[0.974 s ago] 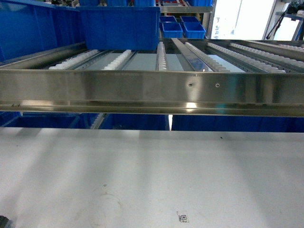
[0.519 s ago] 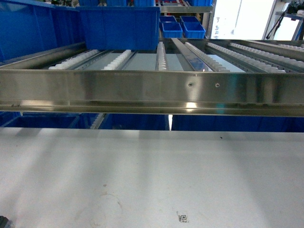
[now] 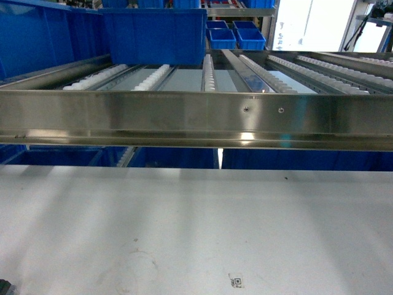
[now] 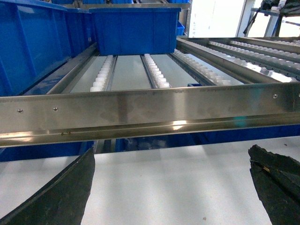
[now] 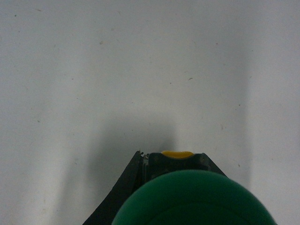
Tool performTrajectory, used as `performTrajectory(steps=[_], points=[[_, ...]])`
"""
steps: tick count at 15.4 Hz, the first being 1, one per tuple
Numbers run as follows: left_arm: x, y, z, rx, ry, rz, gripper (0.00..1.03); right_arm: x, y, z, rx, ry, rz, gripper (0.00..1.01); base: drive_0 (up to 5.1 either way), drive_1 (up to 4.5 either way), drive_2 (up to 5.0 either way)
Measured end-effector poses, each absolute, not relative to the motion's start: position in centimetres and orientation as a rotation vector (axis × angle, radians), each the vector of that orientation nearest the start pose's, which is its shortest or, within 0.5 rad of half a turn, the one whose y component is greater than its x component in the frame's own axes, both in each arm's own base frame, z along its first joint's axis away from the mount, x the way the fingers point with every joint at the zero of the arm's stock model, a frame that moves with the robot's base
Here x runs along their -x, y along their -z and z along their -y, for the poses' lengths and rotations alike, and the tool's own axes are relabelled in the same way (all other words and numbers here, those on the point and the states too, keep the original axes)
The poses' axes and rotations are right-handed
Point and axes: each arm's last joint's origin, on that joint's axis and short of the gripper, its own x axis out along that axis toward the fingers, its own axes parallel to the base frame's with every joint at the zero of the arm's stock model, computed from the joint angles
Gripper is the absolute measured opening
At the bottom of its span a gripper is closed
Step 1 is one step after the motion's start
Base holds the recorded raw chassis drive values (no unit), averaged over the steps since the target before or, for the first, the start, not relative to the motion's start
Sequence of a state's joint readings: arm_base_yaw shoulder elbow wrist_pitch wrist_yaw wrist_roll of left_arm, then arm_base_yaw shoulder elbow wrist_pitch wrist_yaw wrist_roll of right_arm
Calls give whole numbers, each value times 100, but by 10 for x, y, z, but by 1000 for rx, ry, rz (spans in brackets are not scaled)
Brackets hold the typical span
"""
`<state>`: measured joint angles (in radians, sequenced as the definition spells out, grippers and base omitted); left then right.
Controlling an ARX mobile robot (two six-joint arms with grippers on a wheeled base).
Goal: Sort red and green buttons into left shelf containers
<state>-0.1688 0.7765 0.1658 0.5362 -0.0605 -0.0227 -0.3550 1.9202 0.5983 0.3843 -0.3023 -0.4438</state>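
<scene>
My right gripper is shut on a green button. Its round green cap fills the bottom of the right wrist view, with a dark body and a yellow tip ahead of it, above the white table. My left gripper is open and empty above the table, facing the shelf. Two blue containers stand on the shelf's left side: a large one at the far left and one further back on the rollers. No red button shows. Neither gripper appears in the head view.
A steel front rail runs across the shelf above the table's far edge. White roller tracks lead back behind it. More blue bins sit below the shelf and small ones stand far behind. A code sticker lies on the table.
</scene>
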Motion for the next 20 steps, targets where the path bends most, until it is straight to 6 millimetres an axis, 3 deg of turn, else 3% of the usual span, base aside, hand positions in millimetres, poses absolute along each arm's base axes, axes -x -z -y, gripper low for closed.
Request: performTrajectory(steps=[3,4,6,8,11,17,20], points=[[-161,-190,26,14,107,-75,98,-257,-54,89,83,-135,-839,27,0,0,0],[-161,-190,26,14,107,-75,98,-251,-61,87,84,-127,-786,27,0,0,0],[-161,-190,26,14,107,-75,98,-242,-99,83,84,-106,-573,27,0,0,0],[-161,-190,26,14,107,-75,98,-218,-132,73,76,-92,-398,27,0,0,0],[-161,-190,26,14,107,-75,98,-166,-153,58,-25,-70,-323,27,0,0,0],[-161,-190,26,14,107,-75,98,-145,-167,50,-23,-76,-254,27,0,0,0],[-161,-190,26,14,107,-76,98,-127,-170,36,-4,-117,-211,27,0,0,0]])
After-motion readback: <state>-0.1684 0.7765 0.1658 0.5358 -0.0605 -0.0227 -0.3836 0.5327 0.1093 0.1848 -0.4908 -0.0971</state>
